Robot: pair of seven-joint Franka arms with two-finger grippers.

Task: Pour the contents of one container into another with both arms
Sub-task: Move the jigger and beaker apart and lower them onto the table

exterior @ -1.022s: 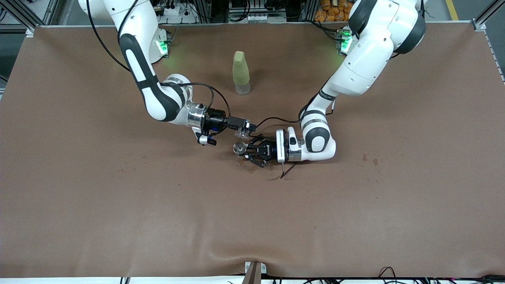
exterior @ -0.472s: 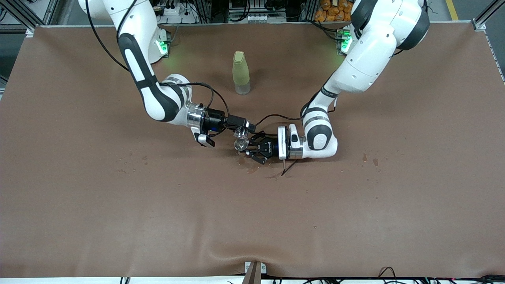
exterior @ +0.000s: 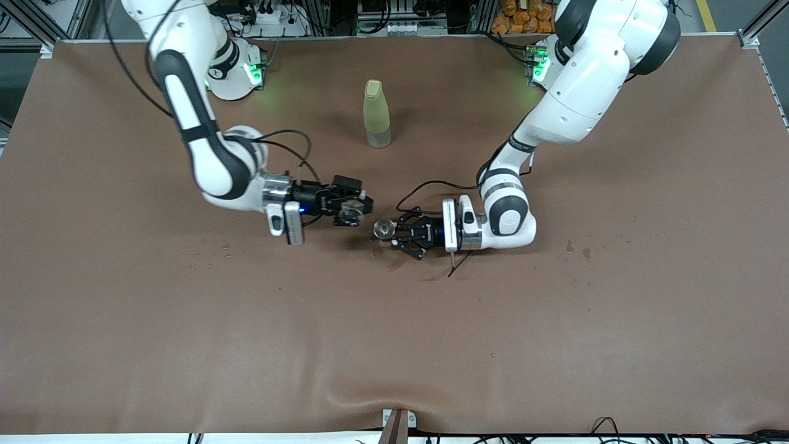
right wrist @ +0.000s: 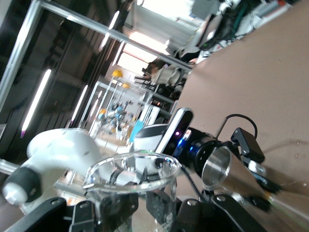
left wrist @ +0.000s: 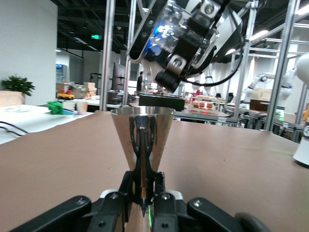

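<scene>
left gripper (exterior: 389,233): fingers pinched on the metal jigger (exterior: 383,229), mid-table, low over the brown cover.
right gripper (exterior: 360,208): fingers pinched on the clear cup (exterior: 352,214), just beside the metal jigger, not touching it.
bottle (exterior: 376,113): upright, toward the base-side edge, well apart from both grippers.
table (exterior: 555,345): camera-side edge and both ends open; scattered drips.
</scene>
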